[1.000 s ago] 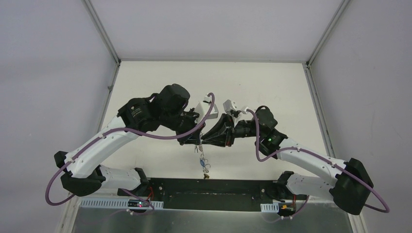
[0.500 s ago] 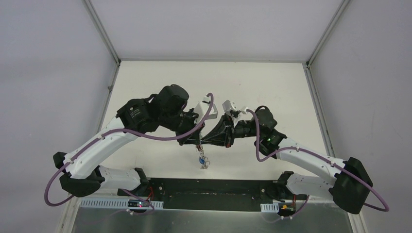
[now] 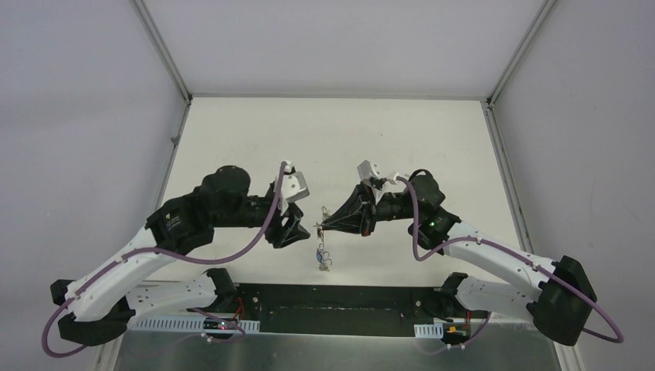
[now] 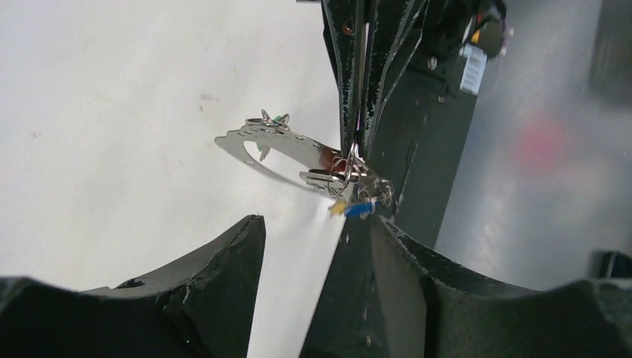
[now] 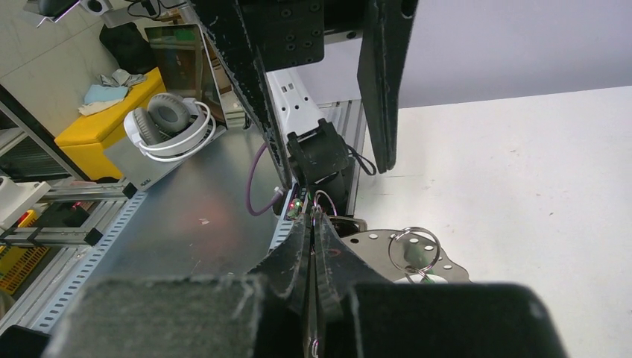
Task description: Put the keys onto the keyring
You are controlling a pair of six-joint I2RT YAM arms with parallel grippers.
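Right gripper (image 3: 321,227) pinched together on the keyring (image 4: 294,148), held above mid-table; keys (image 3: 324,257) dangle beneath it. Left gripper (image 3: 298,229), jaws apart and empty, is nearer: ring just to its right, facing the gap

We see the left arm (image 3: 123,267) and the right arm (image 3: 494,253) built alike: white shells on the long links, black housings at the joints and bases. A purple cable (image 3: 220,261) trails along each. The left tool (image 4: 317,224) and the right tool (image 3: 324,226) are black, with tapering wedge fingers (image 4: 216,283) (edges scuffed pale). A white camera box (image 3: 294,184) tops each wrist; a green light (image 3: 429,224) glows on the right.
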